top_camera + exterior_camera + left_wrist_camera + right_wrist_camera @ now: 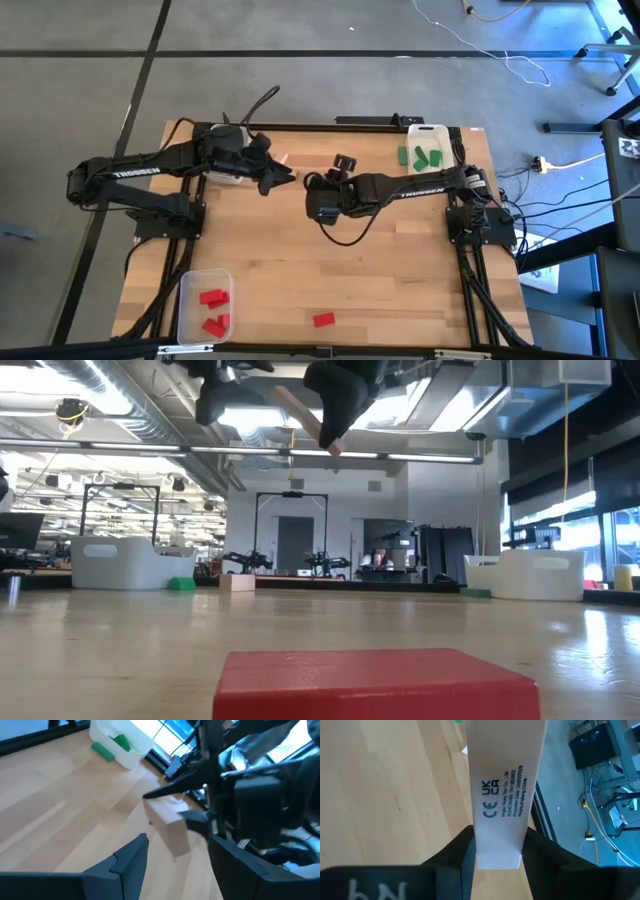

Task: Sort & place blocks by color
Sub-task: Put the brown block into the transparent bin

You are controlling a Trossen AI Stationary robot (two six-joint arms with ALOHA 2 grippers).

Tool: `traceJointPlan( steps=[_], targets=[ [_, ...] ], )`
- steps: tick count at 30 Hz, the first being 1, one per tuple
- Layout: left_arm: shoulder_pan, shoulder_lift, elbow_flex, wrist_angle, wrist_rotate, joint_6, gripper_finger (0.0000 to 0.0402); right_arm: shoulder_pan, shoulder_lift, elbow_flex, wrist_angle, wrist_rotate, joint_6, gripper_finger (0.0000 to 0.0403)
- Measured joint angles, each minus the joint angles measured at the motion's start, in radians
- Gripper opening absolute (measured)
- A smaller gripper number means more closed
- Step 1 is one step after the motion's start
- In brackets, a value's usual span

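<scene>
My desk [400, 270] is pale wood planks, standing on a grey floor [80, 110] crossed by dark lines at the upper left of the frame. White and orange cables [520, 65] trail across the floor at the upper right. Looking level, I see exposed ducts and pipes [120, 400] overhead, a dark doorway [293, 545] at centre, and bright windows [600, 530] at the right edge.

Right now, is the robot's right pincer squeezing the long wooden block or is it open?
Squeezing it. In the right wrist view the right pincer has both fingers pressed against the sides of the pale wooden block, held above the table.
</scene>
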Motion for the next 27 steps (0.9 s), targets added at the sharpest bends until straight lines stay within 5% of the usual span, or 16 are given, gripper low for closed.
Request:
traceJointPlan(
  steps=[27],
  targets=[
    [-0.113,0.050,0.000,0.032,-0.289,-0.032,0.0199,-0.035,0.000,0.000,0.008,-0.013,-0.029,0.0127]
  ],
)
